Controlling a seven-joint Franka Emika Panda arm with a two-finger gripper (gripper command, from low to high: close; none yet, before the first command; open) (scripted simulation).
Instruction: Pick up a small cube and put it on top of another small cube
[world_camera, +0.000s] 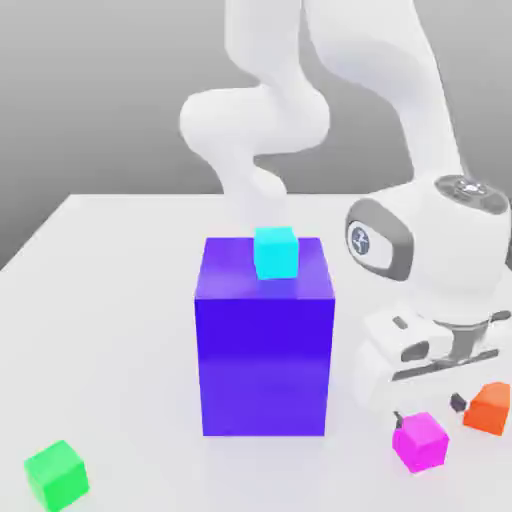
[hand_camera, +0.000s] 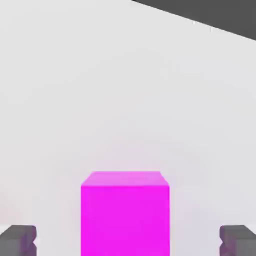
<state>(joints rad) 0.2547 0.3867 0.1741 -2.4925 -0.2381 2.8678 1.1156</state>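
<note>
Small plain magenta cube (hand_camera: 125, 212): lower part cut by hand view's edge. Dark grey fingertips (hand_camera: 18, 240): only tips in frame. White robot arm (world_camera: 400, 70): upper links cut at exterior view's top. Small orange cube (world_camera: 489, 407): right side clipped by exterior view's right edge.
</note>
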